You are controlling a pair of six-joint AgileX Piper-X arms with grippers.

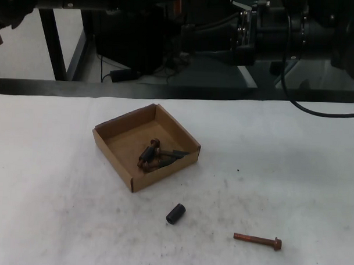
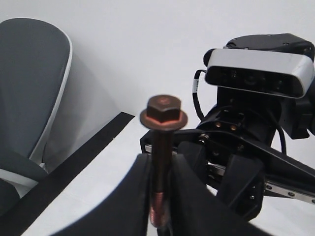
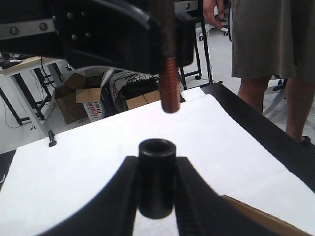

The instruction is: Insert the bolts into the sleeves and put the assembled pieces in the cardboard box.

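Observation:
My left gripper [image 2: 160,160] is shut on the shaft of a copper bolt [image 2: 163,114], with its hex head sticking out past the fingers. The right gripper [image 3: 156,164] is shut on a black sleeve [image 3: 156,179] whose open bore faces the bolt's threaded end [image 3: 170,83]. There is a short gap between them. Both are held up off the bench. On the bench, the cardboard box [image 1: 164,170] holds several assembled pieces [image 1: 150,153]. In front of the box lie a loose black sleeve [image 1: 175,214] and a loose copper bolt [image 1: 257,240].
A white cover [image 1: 46,209] spreads over the bench, which ends in a black far edge [image 1: 167,91]. Dark arm parts and cables [image 1: 256,30] hang above that edge. A grey chair [image 2: 29,98] stands off the bench.

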